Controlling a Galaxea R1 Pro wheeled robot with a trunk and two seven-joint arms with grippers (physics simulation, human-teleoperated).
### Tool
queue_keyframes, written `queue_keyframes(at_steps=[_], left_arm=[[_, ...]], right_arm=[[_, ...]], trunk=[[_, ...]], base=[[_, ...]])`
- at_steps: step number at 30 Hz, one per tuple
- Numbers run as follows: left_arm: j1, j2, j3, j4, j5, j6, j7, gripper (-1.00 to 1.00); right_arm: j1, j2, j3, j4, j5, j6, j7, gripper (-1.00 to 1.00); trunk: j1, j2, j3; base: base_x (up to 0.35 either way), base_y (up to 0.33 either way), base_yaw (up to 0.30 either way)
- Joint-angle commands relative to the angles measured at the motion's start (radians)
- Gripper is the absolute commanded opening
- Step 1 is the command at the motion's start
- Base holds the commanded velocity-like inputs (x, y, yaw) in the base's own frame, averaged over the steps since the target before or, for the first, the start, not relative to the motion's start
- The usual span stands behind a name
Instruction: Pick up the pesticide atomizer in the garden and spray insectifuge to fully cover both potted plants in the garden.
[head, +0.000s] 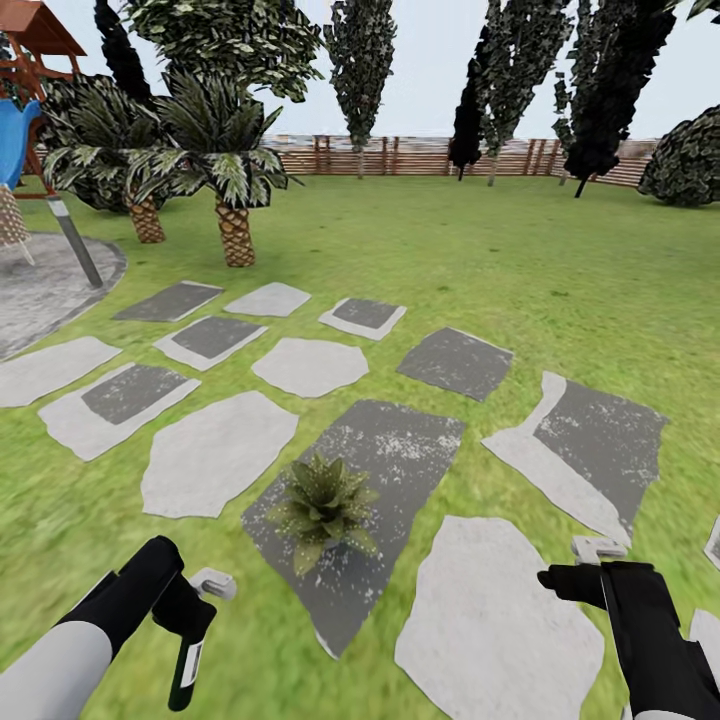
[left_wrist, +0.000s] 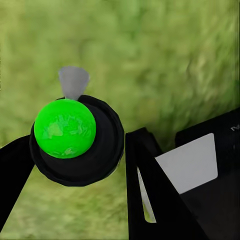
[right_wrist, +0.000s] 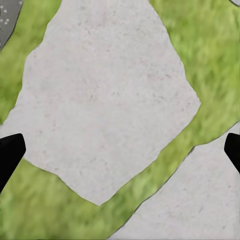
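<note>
A: Left gripper (head: 190, 625)?
B: Hangs low at the left of the head view, pointing down. Clamped on the atomizer (head: 188, 660): dark body, white label.
A: And through the left wrist camera?
B: Shows a green ball (left_wrist: 65, 128) on a black disc (left_wrist: 107, 145), with a small grey cone (left_wrist: 73, 81) poking out past it. Blurred lawn (head: 500, 260) underneath. Hard to sort the atomizer's parts from the gripper's.
A: Right gripper (head: 556, 580)?
B: Empty, wide apart. Hovers over a pale stone (right_wrist: 105, 100), with only the black fingertips (right_wrist: 10, 152) at the two edges of the right wrist view.
A: Plant (head: 325, 510)?
B: Stands upright on a dark stone (head: 400, 440), between the two grippers in the head view and a little ahead of them. Nearer the left one, not touching either.
A: Insectifuge (head: 405, 447)?
B: Whitish specks scattered over that dark stone, around the plant and beyond it. Too fine to tell on the leaves themselves.
A: Farther off?
B: More grey and white stones leading away across the lawn, then palms (head: 235, 190) at the left beside a patio (head: 40, 290). Fence (head: 400, 155) along the back.
</note>
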Motion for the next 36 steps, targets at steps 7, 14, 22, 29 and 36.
queue_keyframes(at_steps=[7,14,22,29,36], left_arm=[[0.0,-0.001,0.008,-0.002,-0.01,0.002,-0.008,-1.0],[0.0,-0.001,0.049,-0.002,-0.011,0.001,-0.008,-1.0],[0.0,-0.001,0.05,-0.002,-0.011,0.001,-0.009,-1.0],[0.0,0.0,0.05,-0.002,-0.01,0.001,-0.012,-1.0],[-0.002,0.003,0.053,-0.002,-0.008,0.001,-0.018,-1.0]], right_arm=[[-0.001,-0.001,0.0,-0.001,0.009,0.002,0.01,1.0],[-0.001,0.0,0.003,0.0,0.009,0.002,0.01,1.0],[-0.001,-0.001,0.001,0.0,0.01,0.002,0.01,1.0],[-0.001,0.0,-0.001,-0.001,0.01,0.002,0.01,1.0],[-0.001,-0.001,0.003,-0.037,0.011,0.0,0.012,1.0]], trunk=[[-0.015,0.028,0.023],[-0.042,0.077,0.056],[-0.073,0.133,0.084],[-0.1,0.182,0.106],[-0.127,0.231,0.128]], base=[[0.0,0.0,0.0],[0.0,0.0,0.0],[0.0,0.0,0.0],[0.0,0.0,0.0],[0.0,0.0,0.0]])
